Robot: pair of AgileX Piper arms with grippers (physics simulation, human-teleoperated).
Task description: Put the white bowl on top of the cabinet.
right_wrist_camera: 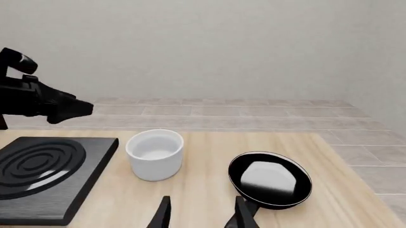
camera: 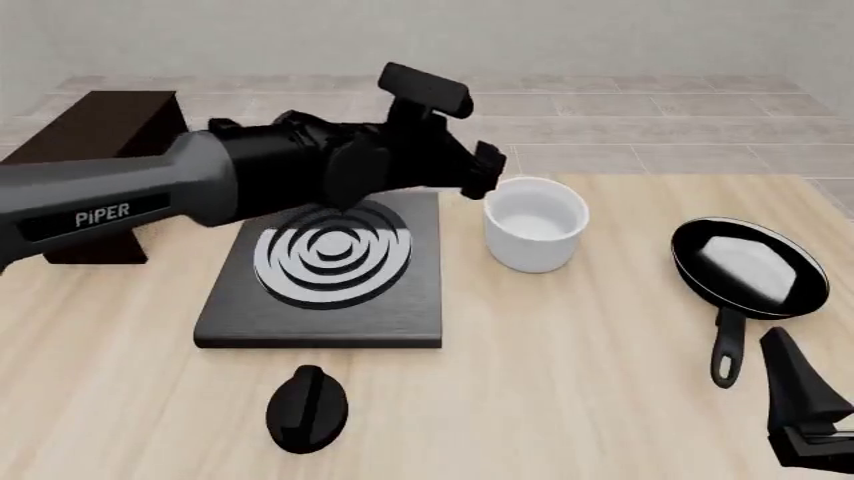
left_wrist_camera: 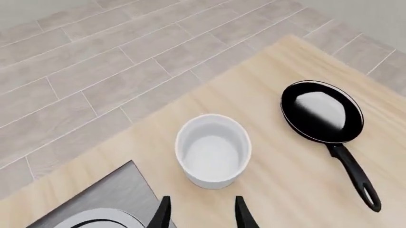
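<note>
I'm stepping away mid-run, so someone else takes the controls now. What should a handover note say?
Left gripper: open, empty, lined up just short of the white bowl, not touching it.
Right gripper: open, empty, low at the table's near right, by the frying pan.
Bowl: upright on the table between the stove plate and pan.
Cabinet: far left, top bare where visible.
Done: approach only.
Left: grasp, lift, carry, set on cabinet.

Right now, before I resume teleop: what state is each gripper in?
Left gripper: open, empty, just short of the glossy white deep bowl.
Right gripper: open, empty, near the black frying pan.
</note>
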